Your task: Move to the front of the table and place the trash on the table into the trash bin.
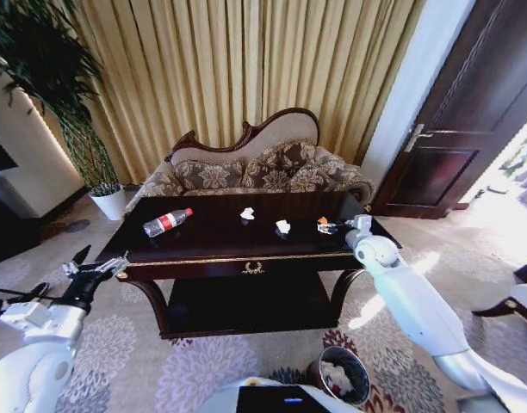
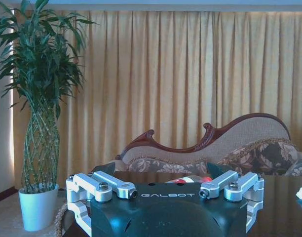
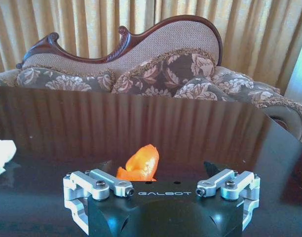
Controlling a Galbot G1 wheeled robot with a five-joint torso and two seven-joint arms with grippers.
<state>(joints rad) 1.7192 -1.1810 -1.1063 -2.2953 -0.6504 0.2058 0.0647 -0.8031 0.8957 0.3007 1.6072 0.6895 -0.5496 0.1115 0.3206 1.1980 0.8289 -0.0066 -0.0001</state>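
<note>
The robot stands at the front of the dark table (image 1: 203,249), and the right gripper (image 1: 337,226) is out over the table's right end, its fingers spread wide around the orange scrap (image 3: 139,164), which sits on the glossy top between them, not yet pinched. A white scrap (image 1: 282,226) lies just to the left of it, another white scrap (image 1: 247,212) sits farther back near the middle, and the plastic bottle (image 1: 167,221) with its red label lies on its side toward the table's left end. The left gripper (image 1: 98,268) hangs low by the table's left front corner, fingers spread and holding nothing. Down on the carpet, the round trash bin (image 1: 344,375) stands in front of the table, with crumpled white paper inside.
</note>
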